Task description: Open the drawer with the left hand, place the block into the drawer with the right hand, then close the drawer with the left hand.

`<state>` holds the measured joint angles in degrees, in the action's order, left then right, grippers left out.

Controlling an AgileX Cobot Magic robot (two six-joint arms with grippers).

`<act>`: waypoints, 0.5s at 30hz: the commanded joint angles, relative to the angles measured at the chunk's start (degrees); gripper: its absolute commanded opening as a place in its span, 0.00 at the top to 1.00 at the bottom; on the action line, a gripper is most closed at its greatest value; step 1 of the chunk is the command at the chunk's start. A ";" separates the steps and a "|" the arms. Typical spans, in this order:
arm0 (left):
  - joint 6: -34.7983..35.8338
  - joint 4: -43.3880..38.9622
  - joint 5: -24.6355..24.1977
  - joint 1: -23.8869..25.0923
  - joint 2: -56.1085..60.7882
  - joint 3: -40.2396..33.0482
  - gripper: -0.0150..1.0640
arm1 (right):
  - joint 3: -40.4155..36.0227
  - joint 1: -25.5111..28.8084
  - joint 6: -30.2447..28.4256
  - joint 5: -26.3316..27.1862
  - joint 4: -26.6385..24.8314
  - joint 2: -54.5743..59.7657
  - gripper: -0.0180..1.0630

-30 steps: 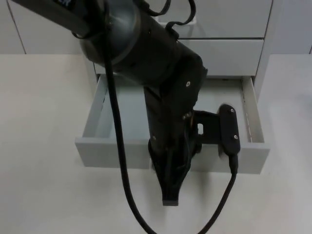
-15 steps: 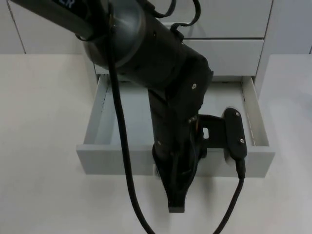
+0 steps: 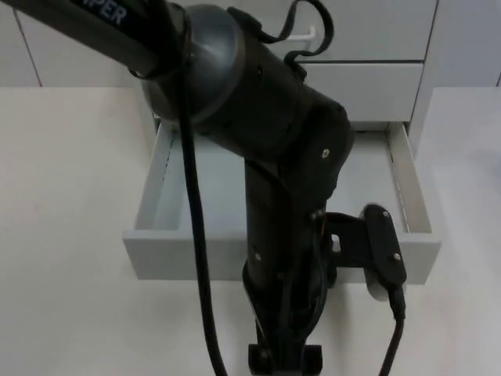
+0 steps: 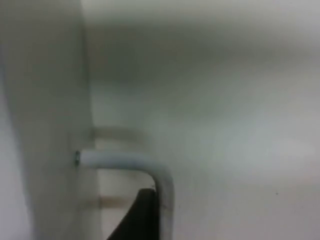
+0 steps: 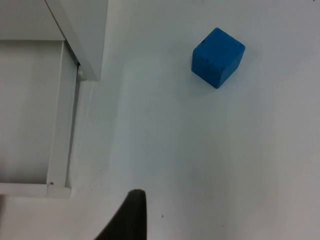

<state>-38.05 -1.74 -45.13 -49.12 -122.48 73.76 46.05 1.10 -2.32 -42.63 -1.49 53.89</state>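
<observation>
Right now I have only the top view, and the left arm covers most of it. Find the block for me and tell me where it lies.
Observer: The right wrist view has the blue block on the white table top, outside the open drawer.
Operator: Check that nothing touches it.
Observer: Nothing does. It lies apart from the drawer's corner, and the right gripper hangs above bare table, short of it.
Operator: Now report the drawer's handle.
Observer: In the left wrist view the white handle stands out from the drawer's front, with the left gripper right at it.
</observation>
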 commanded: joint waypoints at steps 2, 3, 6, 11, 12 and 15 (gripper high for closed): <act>1.87 -0.57 0.29 0.45 2.19 -0.36 0.04 | 0.20 0.32 0.17 -0.03 0.06 -0.11 0.01; 1.97 -0.99 0.84 0.45 3.03 -0.36 0.04 | 0.20 0.32 0.17 -0.03 0.06 -0.11 0.01; 2.52 -2.67 1.23 0.57 4.65 -0.36 0.04 | 0.20 0.32 0.17 -0.15 0.06 -0.11 0.01; 3.94 -5.07 1.23 0.57 6.03 -0.36 0.04 | 0.20 0.32 0.17 -0.15 0.06 -0.11 0.01; 4.95 -6.62 0.86 0.57 6.71 -0.36 0.04 | 0.20 0.32 0.17 -0.15 0.06 -0.11 0.01; 8.13 -9.16 0.51 0.57 9.73 -0.36 0.04 | 0.20 0.32 0.17 -0.15 0.06 -0.11 0.01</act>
<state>-32.67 -7.27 -45.60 -48.91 -115.63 73.35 46.05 1.10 -2.32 -42.63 -1.49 53.89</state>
